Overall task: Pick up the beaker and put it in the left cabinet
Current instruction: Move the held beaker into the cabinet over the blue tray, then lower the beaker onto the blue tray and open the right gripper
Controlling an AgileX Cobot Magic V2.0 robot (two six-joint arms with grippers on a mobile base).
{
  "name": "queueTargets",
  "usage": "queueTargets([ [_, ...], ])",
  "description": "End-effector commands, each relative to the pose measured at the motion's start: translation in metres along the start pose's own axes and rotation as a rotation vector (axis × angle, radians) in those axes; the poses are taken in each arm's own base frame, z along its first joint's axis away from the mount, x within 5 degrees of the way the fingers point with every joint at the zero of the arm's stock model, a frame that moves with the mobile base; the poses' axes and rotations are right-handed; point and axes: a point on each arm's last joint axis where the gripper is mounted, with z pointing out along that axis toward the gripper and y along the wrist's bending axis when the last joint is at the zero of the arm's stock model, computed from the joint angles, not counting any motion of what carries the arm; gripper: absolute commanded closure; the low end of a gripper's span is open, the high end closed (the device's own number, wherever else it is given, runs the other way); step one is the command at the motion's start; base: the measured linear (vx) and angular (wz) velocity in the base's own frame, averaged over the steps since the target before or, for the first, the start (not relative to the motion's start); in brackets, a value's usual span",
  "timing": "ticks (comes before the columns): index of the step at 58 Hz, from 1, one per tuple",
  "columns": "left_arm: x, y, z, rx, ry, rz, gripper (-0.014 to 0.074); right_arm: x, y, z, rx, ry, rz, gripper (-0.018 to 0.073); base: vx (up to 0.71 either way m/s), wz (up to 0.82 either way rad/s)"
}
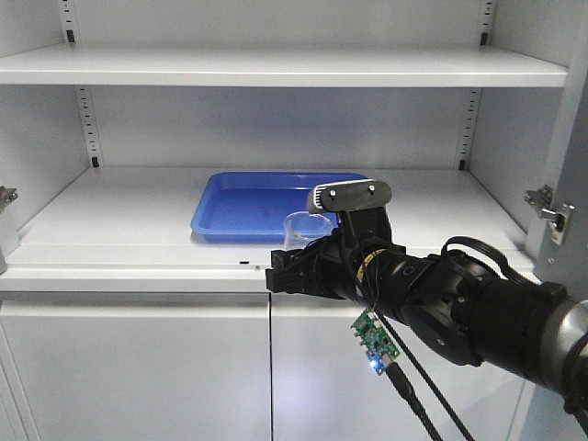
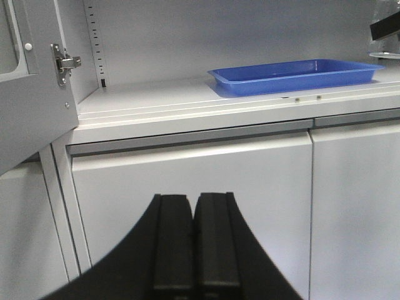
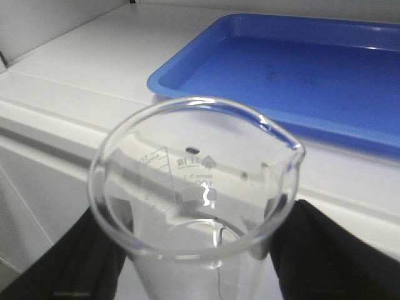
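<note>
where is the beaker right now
In the front view the beaker is held upright in the right gripper, mid-frame, near the front edge of the left cabinet, just before the blue tray.

My front camera faces the light-grey cabinet (image 1: 110, 216) squarely; left wrist looks from low, right wrist close; all share the shallow blue plastic tray (image 1: 262, 209).

**Left cabinet (image 1: 276, 129), open bay: clearance record.**
- Overhead limit: upper shelf (image 1: 276, 66), spanning the full width.
- Table (image 1: 110, 220): bare strips on either side of the blue tray (image 1: 248, 207), and a thin bare margin along the front edge.
- Obstacle: the blue tray, central and low-rimmed, with nothing in it.
- Front corners: left hinge (image 1: 7, 196) and right hinge (image 1: 549, 213) jut inward.
- Door (image 2: 25, 106): swung open at the left side.
- Approach before the tray's front right corner: taken up by the right hand (image 1: 292, 266) clasping the beaker (image 1: 306, 228).
</note>
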Motion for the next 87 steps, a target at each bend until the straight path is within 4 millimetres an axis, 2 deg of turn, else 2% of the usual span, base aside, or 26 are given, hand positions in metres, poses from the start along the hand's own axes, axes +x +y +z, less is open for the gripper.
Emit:
queueTargets([
  [1,-0.003,0.0,-0.001,-0.007,-0.085,-0.01,0.0595,-0.037,0.005,-0.019,-0.042,-0.162,-0.013,0.0568,0.22,0.05],
  [60,-0.003,0.0,-0.001,-0.007,-0.085,-0.01,0.0595,-0.037,0.005,-0.019,-0.048,-0.173,-0.013,0.0568,0.18,-0.02],
  [68,-0.003,0.0,-0.001,-0.007,-0.085,-0.01,0.0595,-0.03,0.006,-0.01,-0.057,-0.166,-0.013,0.0568,0.12,-0.06],
  [87,-0.003,0.0,-0.001,-0.007,-0.085,-0.01,0.0595,0.0,0.009,0.024,-0.103,-0.151,-0.009,0.0568,0.08,-0.07],
])
